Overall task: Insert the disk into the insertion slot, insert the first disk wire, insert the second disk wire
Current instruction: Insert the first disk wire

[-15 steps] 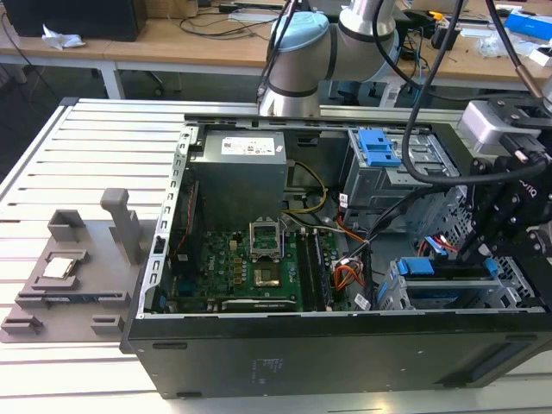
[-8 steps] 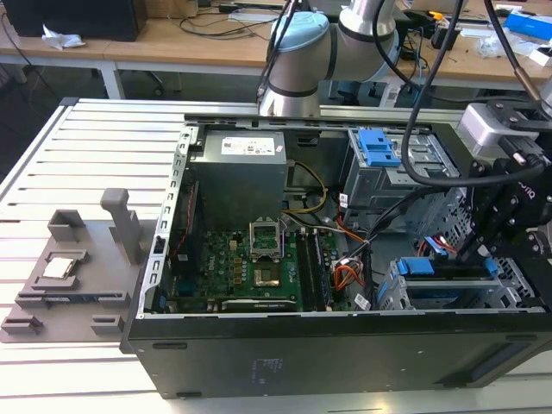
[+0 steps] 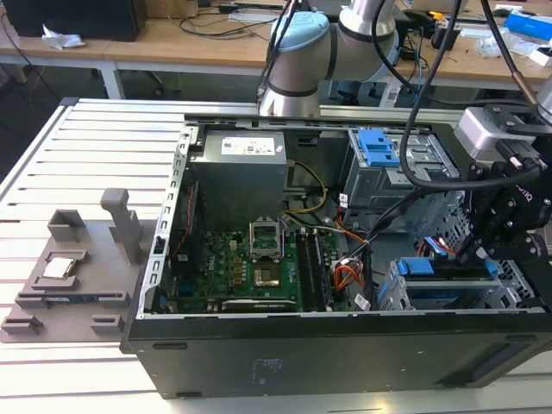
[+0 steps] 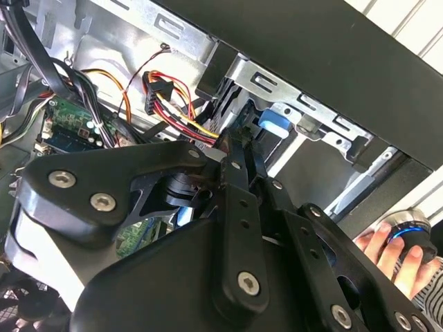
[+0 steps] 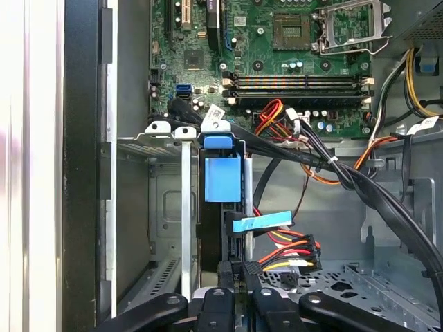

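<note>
- The black two-finger gripper [image 5: 237,271] has its fingers drawn nearly together, apparently pinching the plug end of the red, yellow and orange wire bundle [image 5: 284,252].
- The black blue-framed disk [image 3: 420,267] sits just past the fingertips, already seated in the silver perforated insertion slot [image 3: 448,297].
- In the exterior view, the disk lies lower right, long axis across the frame.
- The arm enters at upper right, and the fingers angle down-left.
</note>
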